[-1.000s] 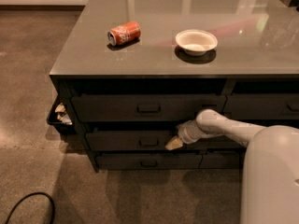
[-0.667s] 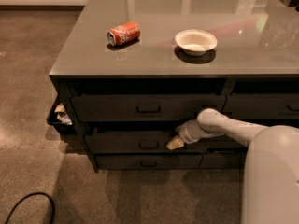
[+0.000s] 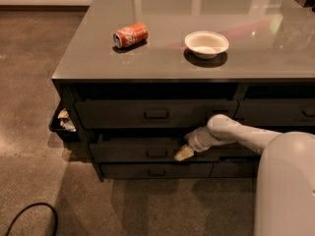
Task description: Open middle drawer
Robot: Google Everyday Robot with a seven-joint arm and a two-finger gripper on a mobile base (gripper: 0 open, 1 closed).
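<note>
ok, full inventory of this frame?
counter: 1, grey, centre
can: 1, red, lying on counter, left
bowl: 1, white, on counter, right of can
top drawer: 1, dark, under countertop
middle drawer: 1, dark, below top drawer
bottom drawer: 1, dark, lowest
right drawers: at least 2, dark, right column
bin: 1, black, at counter's left end
cable: 1, black, floor, bottom left
arm: 1, white, from right
gripper: 1, tan, at middle drawer, right of handle

pretty much nothing different that we can see, gripper point(image 3: 184, 153) at the same spot by the middle drawer point(image 3: 125, 151) front, just right of its handle point(image 3: 156, 153), drawer sticking out no further than before
</note>
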